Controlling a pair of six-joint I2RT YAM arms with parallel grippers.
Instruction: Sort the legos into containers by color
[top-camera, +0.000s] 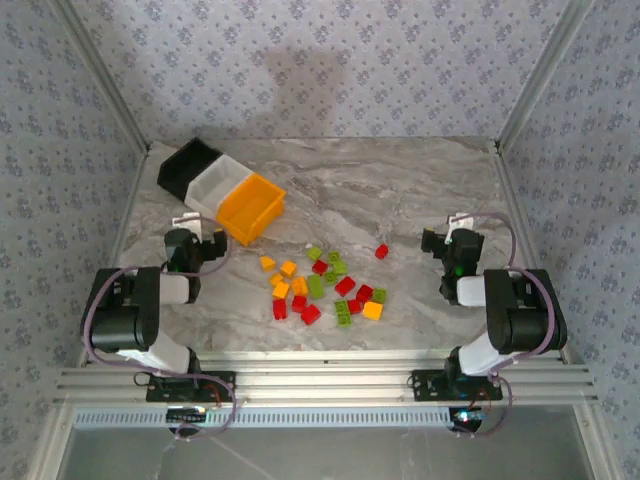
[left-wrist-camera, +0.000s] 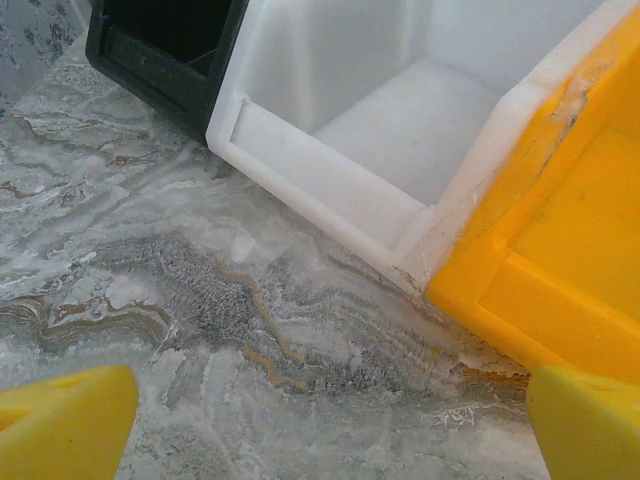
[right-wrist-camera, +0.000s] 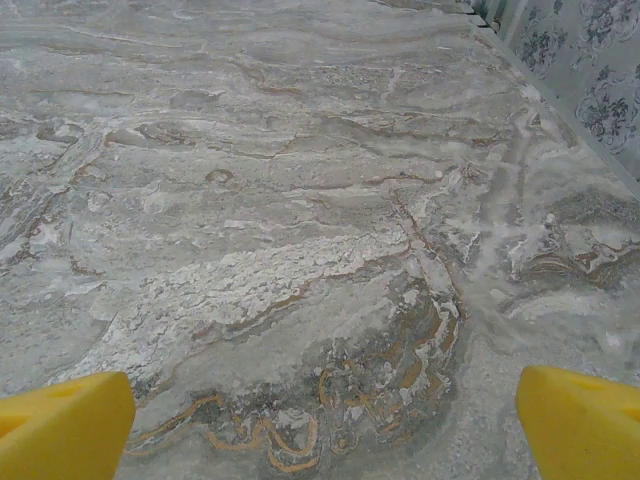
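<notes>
The legos (top-camera: 325, 285) were seen clustered between the wide-spread, empty left gripper (left-wrist-camera: 330, 425) and right gripper (right-wrist-camera: 322, 425), the containers (top-camera: 212, 188) just ahead of the left, so tightly packed neighbours might be pinched together or scattered.

Three containers (top-camera: 222, 190) sit touching in a diagonal row at the upper left of the table (top-camera: 420, 190), the left gripper (top-camera: 195, 235) just below them; the legos (top-camera: 320, 288) lie scattered at centre frame, one stray brick (top-camera: 381, 251) apart, toward the right gripper (top-camera: 452, 240) at mid-right.
</notes>
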